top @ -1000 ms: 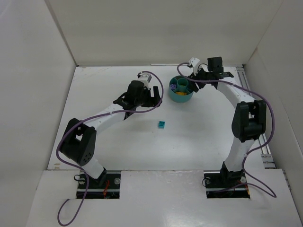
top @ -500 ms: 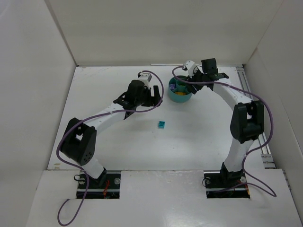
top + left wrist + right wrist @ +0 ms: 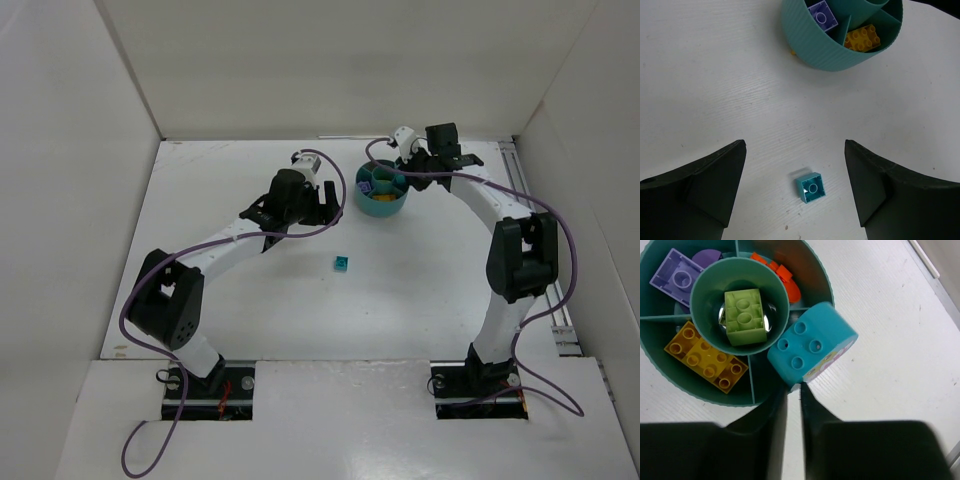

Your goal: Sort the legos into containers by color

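White table [image 3: 420, 260], teal tub [image 3: 381, 208], loose teal brick [image 3: 341, 263]

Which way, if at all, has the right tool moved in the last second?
Yes. The right tool has shifted left in the top view, closing in on the right rim of the teal tub, which has stayed put.

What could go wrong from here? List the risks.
1. The big teal brick perches on the rim of the tub, partly overhanging; it may tip out.
2. The right gripper, jaws nearly shut, sits at that brick's edge and could nudge it.
3. The small teal brick lies skewed on the table, clear of the left gripper's open jaws; it may twist if gripped.
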`<act>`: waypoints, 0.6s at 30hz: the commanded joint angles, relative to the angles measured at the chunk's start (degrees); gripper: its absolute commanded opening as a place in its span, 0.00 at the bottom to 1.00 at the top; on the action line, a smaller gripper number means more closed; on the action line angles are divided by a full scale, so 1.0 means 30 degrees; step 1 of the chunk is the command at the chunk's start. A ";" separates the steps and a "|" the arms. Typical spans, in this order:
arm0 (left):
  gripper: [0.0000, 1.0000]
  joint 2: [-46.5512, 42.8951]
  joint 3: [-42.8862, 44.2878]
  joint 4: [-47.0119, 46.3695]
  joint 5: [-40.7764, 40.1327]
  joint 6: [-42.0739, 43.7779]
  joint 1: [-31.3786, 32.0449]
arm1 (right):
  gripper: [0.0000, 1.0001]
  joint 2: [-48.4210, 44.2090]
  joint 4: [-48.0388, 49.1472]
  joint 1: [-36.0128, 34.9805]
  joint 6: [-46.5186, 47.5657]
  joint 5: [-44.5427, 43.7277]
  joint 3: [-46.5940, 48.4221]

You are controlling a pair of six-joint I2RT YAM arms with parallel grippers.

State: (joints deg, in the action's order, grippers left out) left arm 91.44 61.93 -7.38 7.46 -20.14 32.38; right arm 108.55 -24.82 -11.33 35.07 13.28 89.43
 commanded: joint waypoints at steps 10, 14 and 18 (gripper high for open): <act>0.76 -0.0772 0.0655 -0.0061 0.0031 0.0268 -0.0071 | 0.10 -0.1467 0.1478 0.0086 0.0439 0.2252 -0.0600; 0.76 -0.0772 0.0655 -0.0061 0.0031 0.0268 -0.0071 | 0.18 -0.1643 0.1242 0.0260 0.0673 0.2693 -0.0424; 0.76 -0.0772 0.0479 -0.0061 0.0031 0.0268 -0.0071 | 0.39 -0.2053 0.1708 0.0436 0.0090 0.2693 -0.0630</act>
State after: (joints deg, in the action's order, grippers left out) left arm 91.44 61.93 -7.22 7.46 -20.03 32.38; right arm 106.02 -23.00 -10.90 35.97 19.51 87.59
